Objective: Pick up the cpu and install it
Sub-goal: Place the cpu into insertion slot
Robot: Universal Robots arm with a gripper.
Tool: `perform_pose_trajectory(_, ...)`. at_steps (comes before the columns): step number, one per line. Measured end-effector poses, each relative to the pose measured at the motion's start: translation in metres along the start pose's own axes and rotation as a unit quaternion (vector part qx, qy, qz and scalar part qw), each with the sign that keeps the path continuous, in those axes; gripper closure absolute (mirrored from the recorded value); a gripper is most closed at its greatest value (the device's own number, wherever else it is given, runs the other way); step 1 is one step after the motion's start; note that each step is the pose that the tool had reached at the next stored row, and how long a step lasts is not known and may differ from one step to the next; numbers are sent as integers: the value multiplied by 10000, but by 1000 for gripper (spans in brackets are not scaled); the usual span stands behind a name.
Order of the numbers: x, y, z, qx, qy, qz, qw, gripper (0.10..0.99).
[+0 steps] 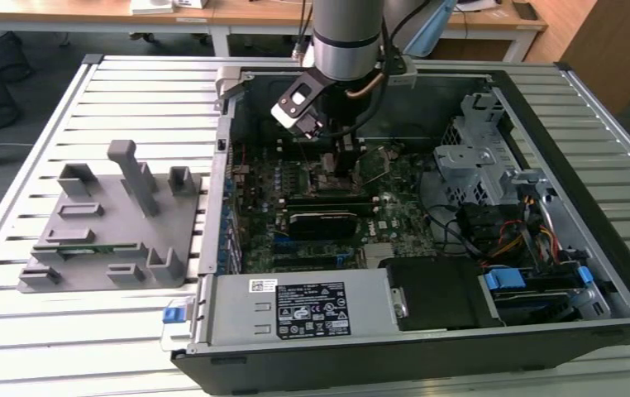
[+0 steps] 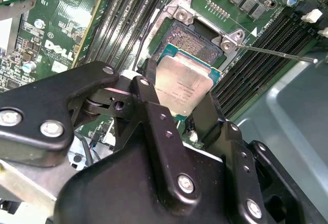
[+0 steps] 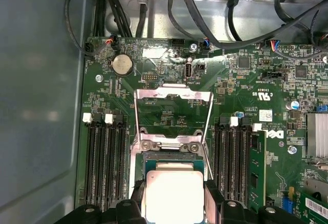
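Just one cpu point(image 2: 182, 83), pinched at opposite edges between the two black fingers point(image 2: 149, 108) of the gripper point(image 2: 179, 101), tilted right above the single open socket point(image 2: 197, 42) on the motherboard point(image 3: 241, 90). Touching the socket or not: hard to tell. Nearer edge of the cpu cut off in the first wrist view; part of the socket covered by it. One hinged metal frame point(image 3: 173, 88) flipped up, one thin lever point(image 2: 277, 53) swung aside, memory slots point(image 3: 107, 157) flanking. One grey holder block point(image 1: 111, 223) standing on the tabletop point(image 1: 28, 331) beside the case point(image 1: 403, 364).
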State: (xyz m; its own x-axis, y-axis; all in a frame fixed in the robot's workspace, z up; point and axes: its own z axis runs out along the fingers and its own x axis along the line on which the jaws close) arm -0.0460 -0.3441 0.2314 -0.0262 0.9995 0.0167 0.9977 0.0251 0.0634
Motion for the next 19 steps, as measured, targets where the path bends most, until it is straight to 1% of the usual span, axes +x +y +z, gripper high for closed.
perform_pose_trajectory(7,1,-12,29,0,-1,5,10000,553)
perform_pose_trajectory(19,11,-28,151,-1,-3,54,10000,553)
